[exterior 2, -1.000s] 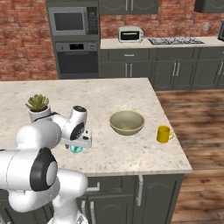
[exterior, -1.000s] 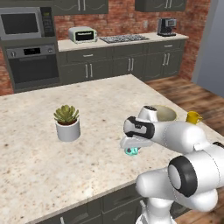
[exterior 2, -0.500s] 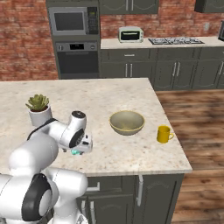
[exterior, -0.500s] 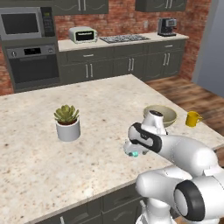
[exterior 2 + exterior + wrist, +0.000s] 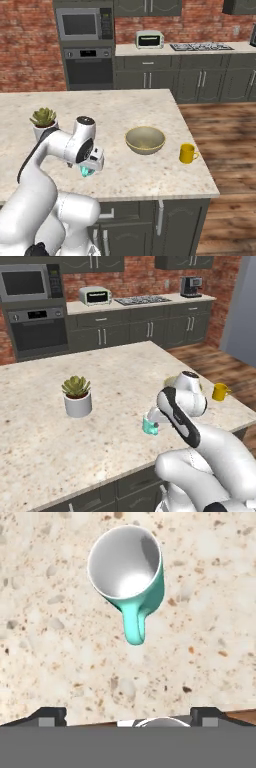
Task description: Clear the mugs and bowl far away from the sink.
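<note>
The teal mug (image 5: 149, 426) is half hidden behind the arm's wrist in the left base view, and in the right base view only a sliver of it (image 5: 88, 172) peeks out at 6 o'clock beneath the hand — the bowl (image 5: 171, 381) shows just a rim edge past the white arm in the left view, but is in full view in the right

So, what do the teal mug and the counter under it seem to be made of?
The teal mug looks like glazed ceramic: smooth teal outside, glossy white inside with a soft highlight. The counter looks like polished granite or similar stone: beige with brown and grey speckles. Being rendered, both are guesses.
</note>
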{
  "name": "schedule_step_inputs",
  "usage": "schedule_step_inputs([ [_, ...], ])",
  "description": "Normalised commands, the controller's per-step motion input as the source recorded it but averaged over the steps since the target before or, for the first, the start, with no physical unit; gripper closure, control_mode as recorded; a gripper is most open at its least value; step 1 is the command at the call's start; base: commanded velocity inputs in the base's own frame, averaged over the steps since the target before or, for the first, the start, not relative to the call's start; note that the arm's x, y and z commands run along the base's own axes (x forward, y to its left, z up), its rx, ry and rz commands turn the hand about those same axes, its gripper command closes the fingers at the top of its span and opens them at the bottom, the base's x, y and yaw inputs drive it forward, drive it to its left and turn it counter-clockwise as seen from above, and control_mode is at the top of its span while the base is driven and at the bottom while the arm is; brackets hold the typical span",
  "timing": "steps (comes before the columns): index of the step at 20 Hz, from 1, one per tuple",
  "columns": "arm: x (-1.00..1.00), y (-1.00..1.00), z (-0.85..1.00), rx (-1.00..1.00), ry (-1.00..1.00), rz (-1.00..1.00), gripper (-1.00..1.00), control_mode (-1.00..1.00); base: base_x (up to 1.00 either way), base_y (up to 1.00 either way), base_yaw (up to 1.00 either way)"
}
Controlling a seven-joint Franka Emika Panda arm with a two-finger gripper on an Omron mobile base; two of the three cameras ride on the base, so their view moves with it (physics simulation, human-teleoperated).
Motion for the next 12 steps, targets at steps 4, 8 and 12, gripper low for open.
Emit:
schedule_step_inputs([
  [4,-0.84,-0.24,1.00,0.01,0.01,-0.18,-1.00,-1.00,0.00,0.00,0.00],
  [8,-0.70,-0.33,1.00,-0.18,-0.01,-0.08,-1.00,-1.00,0.00,0.00,0.00],
  [12,-0.59,-0.35,0.82,-0.30,-0.02,-0.05,-1.00,-1.00,0.00,0.00,0.00],
])
